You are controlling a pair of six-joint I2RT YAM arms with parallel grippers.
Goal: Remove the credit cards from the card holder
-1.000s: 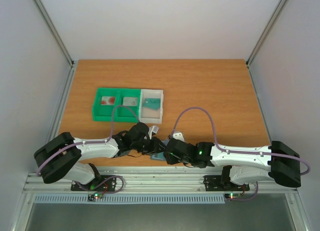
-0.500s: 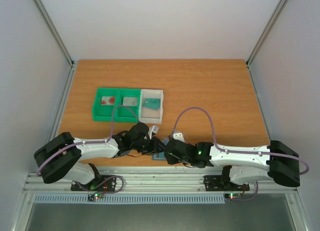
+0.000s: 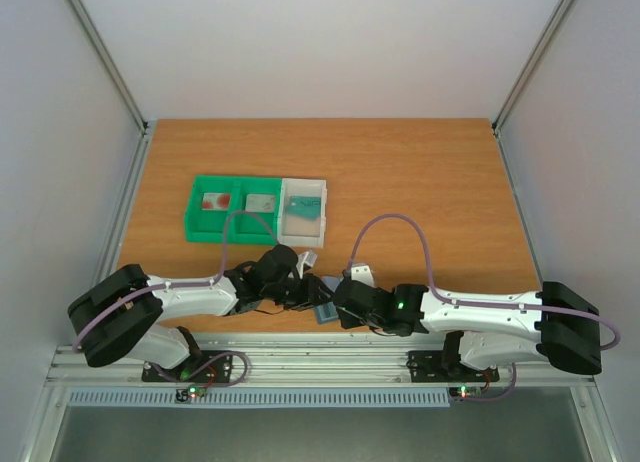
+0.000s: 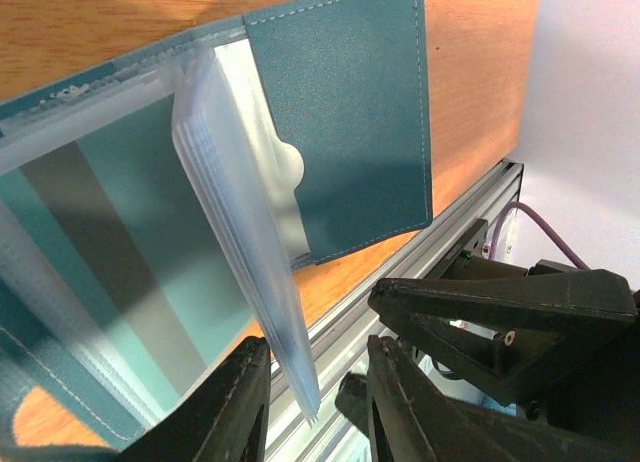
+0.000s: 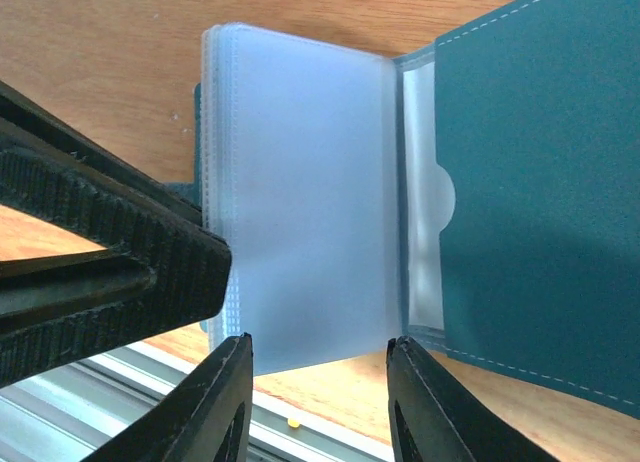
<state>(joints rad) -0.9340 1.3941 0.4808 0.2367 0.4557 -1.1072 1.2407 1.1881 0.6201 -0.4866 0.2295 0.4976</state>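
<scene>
The card holder lies open near the table's front edge, between my two grippers. Its blue-grey cover is flat on the wood, and a stack of clear sleeves stands up from the spine. A teal card with a grey band shows through the sleeve on the left side. My left gripper is open, with the sleeve stack's free edge between its fingers, not pinched. My right gripper is open too, just below the frosted sleeve page. The left gripper's ribbed finger presses in from the left.
At the back left stands a green tray holding a pale card with a red mark and a grey card. A white tray beside it holds a teal card. The aluminium front rail runs close by the holder.
My right gripper's jaws have narrowed, and it has shifted slightly. The card holder has moved a little right and toward the front edge. The left arm has barely moved.
</scene>
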